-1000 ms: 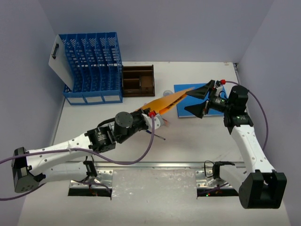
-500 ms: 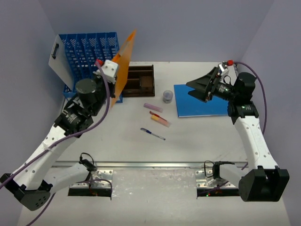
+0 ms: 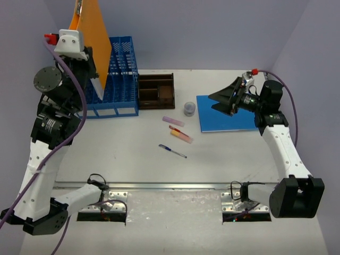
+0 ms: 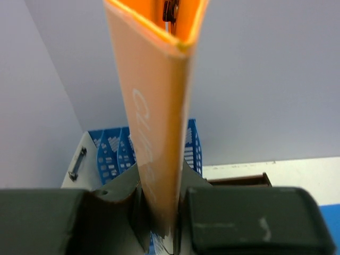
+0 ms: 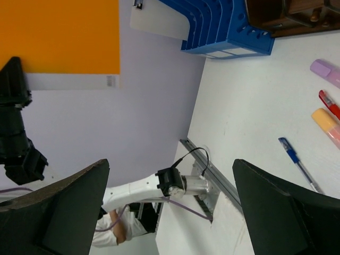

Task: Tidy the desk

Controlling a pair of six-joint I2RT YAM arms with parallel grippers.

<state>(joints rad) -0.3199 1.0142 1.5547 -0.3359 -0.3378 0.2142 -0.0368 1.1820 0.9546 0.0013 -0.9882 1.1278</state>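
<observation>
Left gripper [image 4: 164,228]: fingers nearly together, pinching the bottom edge of an orange clipboard [image 3: 93,33]. The clipboard stands upright above the gripper, long side vertical, clip end up. The clip is cut off at the top of the frame.

Just below and beside this gripper is a blue file rack [image 3: 119,74]. A white board [image 4: 79,164] sits in the rack, mostly hidden by the arm from above. I cannot tell whether the clipboard's lower edge is inside a slot.

Right gripper [image 3: 220,101]: jaws spread wide with nothing between them. It is over the left edge of a blue folder [image 3: 234,121]; it is well above the folder.

The desk [image 3: 133,170] lies flat beneath both grippers, its metal rail crossing side to side on the near side. The near part runs out of frame, so its long axis cannot be judged.

Between the grippers, on the desk: a brown tray [image 3: 156,90], a small jar [image 3: 189,109], a pink marker [image 3: 173,121], an orange marker [image 3: 181,135] and a blue pen [image 3: 172,151].
</observation>
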